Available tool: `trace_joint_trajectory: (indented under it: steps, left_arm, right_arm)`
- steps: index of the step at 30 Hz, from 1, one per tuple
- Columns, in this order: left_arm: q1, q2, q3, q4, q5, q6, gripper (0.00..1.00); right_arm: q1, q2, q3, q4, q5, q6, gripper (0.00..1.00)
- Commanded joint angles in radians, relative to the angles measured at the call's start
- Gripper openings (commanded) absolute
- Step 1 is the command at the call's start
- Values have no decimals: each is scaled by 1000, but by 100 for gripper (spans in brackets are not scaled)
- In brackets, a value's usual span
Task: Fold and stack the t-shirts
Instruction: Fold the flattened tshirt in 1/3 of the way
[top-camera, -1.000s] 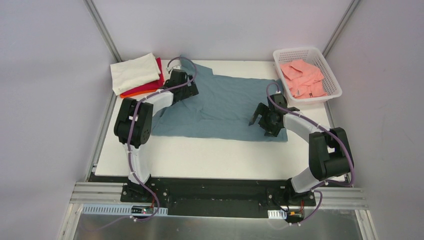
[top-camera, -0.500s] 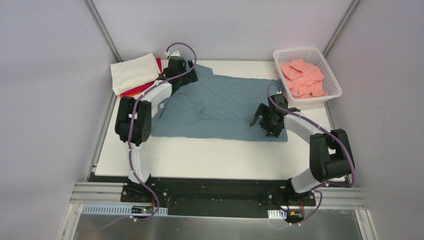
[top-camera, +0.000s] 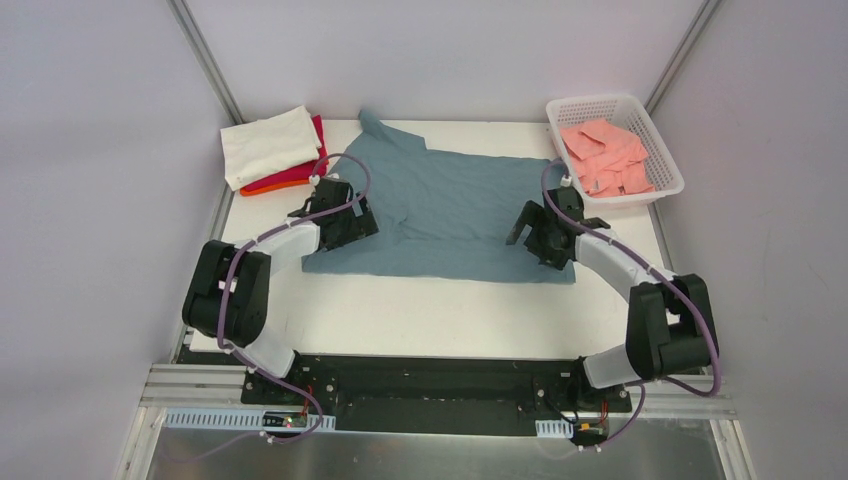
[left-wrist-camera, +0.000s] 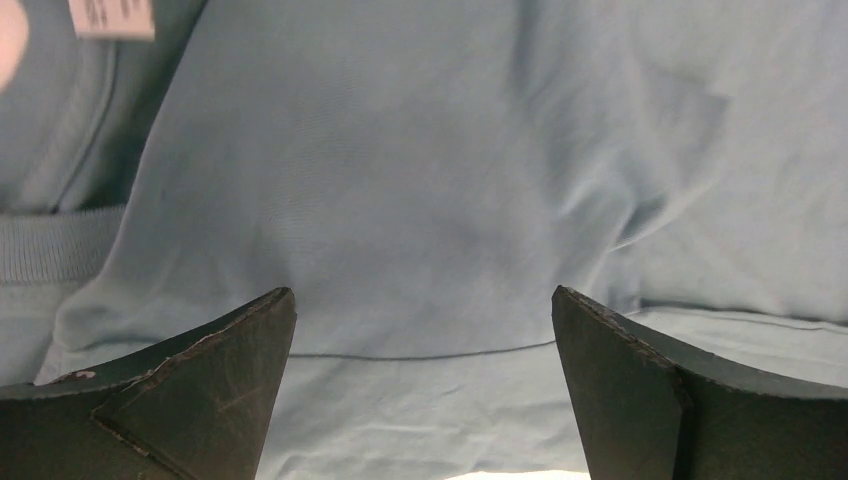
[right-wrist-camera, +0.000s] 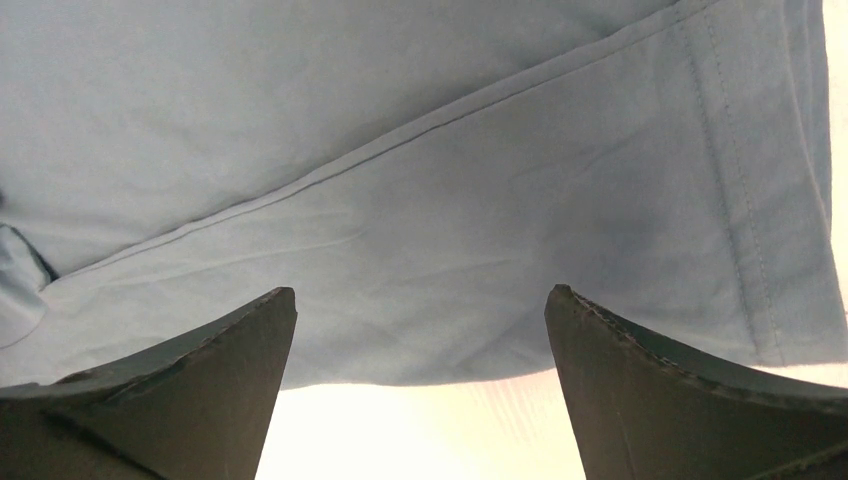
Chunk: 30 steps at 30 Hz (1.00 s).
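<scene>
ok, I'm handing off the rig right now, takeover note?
Left end effector: open, empty, over the blue-grey t-shirt near its collar.
Right end effector: open, empty, over that shirt's near right corner.
Shirt lies spread on the table, rumpled, only its near side folded in.
Done: folded stack, cream-white on top, far left.
Left: fold and stack the blue-grey one, then the salmon-pink shirts in the basket.

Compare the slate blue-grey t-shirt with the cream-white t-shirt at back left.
The slate blue-grey t-shirt lies mostly spread out; the cream-white t-shirt is folded compact. The blue-grey one rests directly on the white table; the cream-white one tops a red shirt and an orange shirt. The left pincer and right pincer, both open, are over the blue-grey one, not the cream-white. Both are plain cloth.
</scene>
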<state>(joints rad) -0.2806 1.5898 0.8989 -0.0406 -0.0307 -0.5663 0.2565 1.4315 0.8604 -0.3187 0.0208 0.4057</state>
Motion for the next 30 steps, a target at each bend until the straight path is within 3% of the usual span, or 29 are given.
trace_joint_trajectory:
  steps: [1,5,9,12,19,23,30]
  left_arm:
    - [1,18,-40,-3,-20,-55,100]
    - [3,6,-83,-88,-7,-120,100]
    - [1,-146,-201,-208,-70,-223,100]
    - [-1,-256,-290,-321,-81,-264,100]
    - [-18,-559,-488,-387,-29,-365,100]
    - [-20,-677,-523,-405,-21,-381,100]
    - [-22,-771,-539,-528,-24,-447,100]
  right_arm:
    - [-19,73,-10,74,16,-23,99]
    - [-21,86,-23,6,16,17,99]
    - [-22,-5,-107,-76,36,56,99]
    - [-19,-64,-172,-124,-67,79,99]
    - [10,-380,-330,-328,-43,277,99]
    - [18,-560,-381,-429,-61,333,99]
    - [35,-598,-392,-468,-103,361,99]
